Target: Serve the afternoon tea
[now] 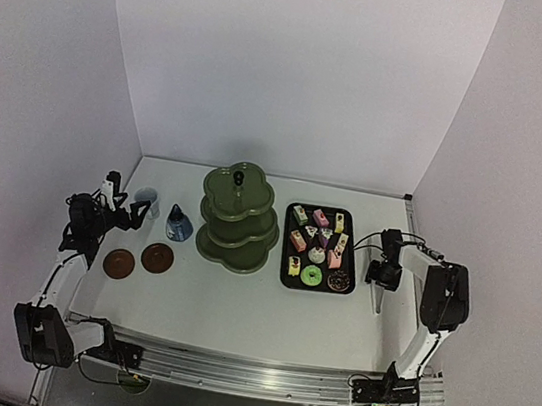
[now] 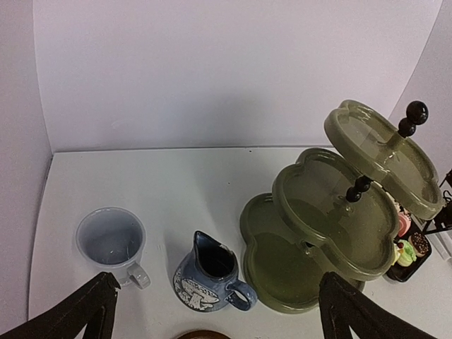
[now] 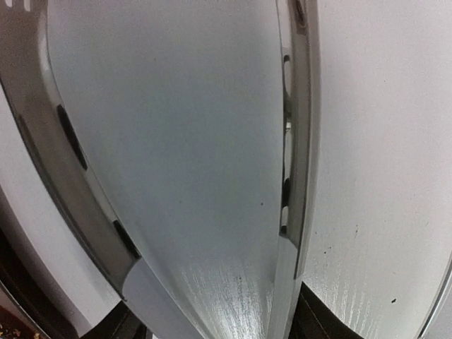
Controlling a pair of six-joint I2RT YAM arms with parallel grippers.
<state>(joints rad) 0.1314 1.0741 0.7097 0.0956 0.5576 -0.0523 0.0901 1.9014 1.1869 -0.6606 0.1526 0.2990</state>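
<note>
Your top camera sits high behind the near edge of the table (image 1: 236, 309). It looks down and forward over the whole surface to the back wall (image 1: 290, 64).

Your left wrist camera sits over the table's left side and faces the back wall at a downward slant. It takes in the cup (image 2: 109, 236), jug (image 2: 208, 279), stand (image 2: 332, 226) and a corner of the tray (image 2: 408, 275). The top view covers all four as well.

Your right wrist camera points down at very close range. The tongs (image 3: 293, 141) and bare table fill its frame.

Open bench (image 1: 236, 309) along near edge; tiered stand (image 1: 237, 216) blocking centre, jug (image 1: 179, 223) just left, tray (image 1: 285, 251) just right, narrow gaps between.
</note>
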